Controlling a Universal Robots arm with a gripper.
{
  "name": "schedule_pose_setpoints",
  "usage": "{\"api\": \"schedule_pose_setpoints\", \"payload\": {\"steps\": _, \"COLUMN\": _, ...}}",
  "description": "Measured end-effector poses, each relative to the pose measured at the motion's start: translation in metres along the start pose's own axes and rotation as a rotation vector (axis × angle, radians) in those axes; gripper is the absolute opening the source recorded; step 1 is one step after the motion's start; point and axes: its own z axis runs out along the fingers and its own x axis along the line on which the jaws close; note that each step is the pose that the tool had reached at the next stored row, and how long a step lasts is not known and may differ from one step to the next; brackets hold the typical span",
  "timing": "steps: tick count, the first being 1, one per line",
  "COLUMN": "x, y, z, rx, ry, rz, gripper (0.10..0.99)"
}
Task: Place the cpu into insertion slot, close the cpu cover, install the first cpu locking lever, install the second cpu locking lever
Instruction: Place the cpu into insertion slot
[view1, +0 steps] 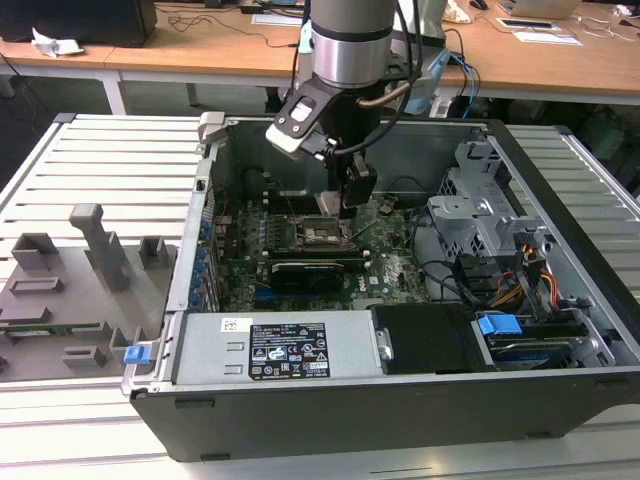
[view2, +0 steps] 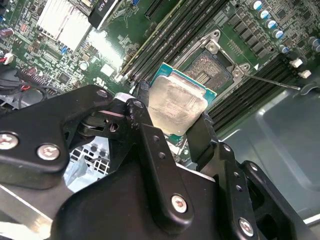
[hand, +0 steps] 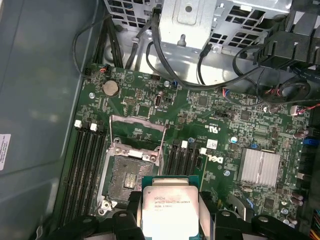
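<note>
My gripper (view2: 175, 114) is shut on the cpu (view2: 176, 106), a flat square chip with a silver-grey top on a green edge, pinched between two black fingers (view2: 145, 102). The cpu (hand: 167, 207) hangs above the green board, just beside the insertion slot (hand: 127, 177), whose dark square is uncovered. The insertion slot (view2: 210, 67) also lies beyond the chip in the second wrist view. The cpu cover (hand: 136, 131) stands swung up at the slot's far edge. A thin locking lever (view2: 272, 81) juts out free. In the exterior view the gripper (view1: 345, 205) hovers inside the case over the slot (view1: 320, 232).
Long memory slots (hand: 85, 160) flank the socket. A black card (view1: 305, 272) lies near it, and a finned heat sink (hand: 260, 167) sits beside. A metal drive cage (view1: 480, 210), cables (hand: 200, 60) and the power supply (view1: 260, 345) crowd the case. Grey fixtures (view1: 70, 280) stand outside.
</note>
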Motion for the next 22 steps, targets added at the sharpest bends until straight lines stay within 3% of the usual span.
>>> {"api": "schedule_pose_setpoints", "payload": {"steps": 22, "x": 0.0, "y": -0.0014, "z": 0.0133, "rx": 0.0, "ry": 0.0, "rz": 0.0, "gripper": 0.541}}
